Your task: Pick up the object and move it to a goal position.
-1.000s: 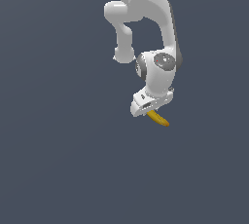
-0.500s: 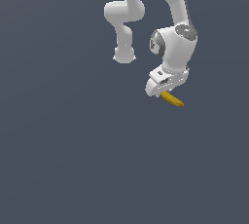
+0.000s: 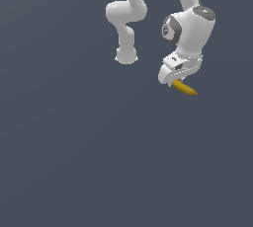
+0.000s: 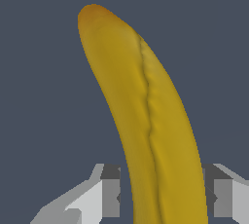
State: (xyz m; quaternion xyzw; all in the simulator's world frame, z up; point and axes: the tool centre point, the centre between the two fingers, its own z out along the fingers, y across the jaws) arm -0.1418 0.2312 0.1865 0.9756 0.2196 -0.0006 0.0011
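Featureless grey-blue backdrop; gripper (image 3: 179, 82) closed on banana (image 3: 186, 89) near one end (free end toward 4 o'clock), so it could pivot or slip.

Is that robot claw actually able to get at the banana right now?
Yes, it seems so: the gripper already looks shut on the banana, with a finger on each side.

A plain, dark slate-grey surface (image 3: 69, 162) fills both views, with no markings or edges showing.
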